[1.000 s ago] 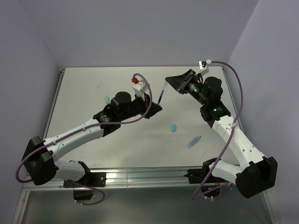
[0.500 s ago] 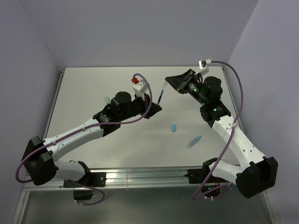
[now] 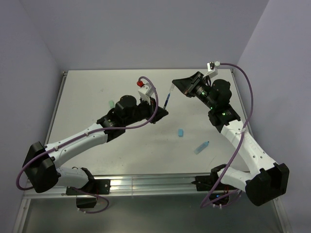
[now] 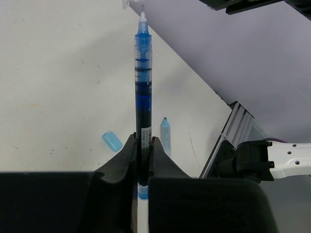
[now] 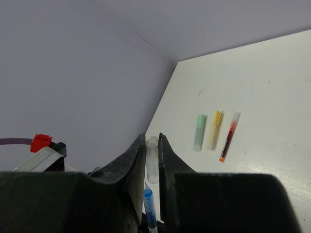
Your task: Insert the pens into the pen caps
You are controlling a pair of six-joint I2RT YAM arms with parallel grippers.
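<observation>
Barely anything has shifted over the last second: both arms hang where they were above mid-table, pen and cap nose to nose, with no advance I can see.

From the top view, the left gripper [image 3: 164, 109] has the dark blue pen [image 3: 168, 100] angled up toward the right gripper [image 3: 179, 86], the nib right at that gripper's fingertips. Down on the table [image 3: 97, 82] a light blue cap [image 3: 181, 132] and a light blue marker [image 3: 201, 147] lie apart, not yet joined.

On the left wrist view, the jaws are clenched on the pen's lower barrel [image 4: 142, 82], so most of its length sticks out unsupported. That's the worry: with that much lever, a nib catching the cap's rim could twist the pen in the grip or slide it back.

The right wrist view shows narrow jaws pinching a clear cap [image 5: 152, 165] between the fingertips, mouth down, with the blue nib [image 5: 149, 204] just beneath it and seemingly a touch to one side. Whether it has entered, I can't tell. Push on off-centre and that small cap could pivot or pop free of the pinch. Beyond them, a green marker [image 5: 199, 131], a yellow marker [image 5: 214, 129] and a red pen [image 5: 229, 136] lie side by side.
</observation>
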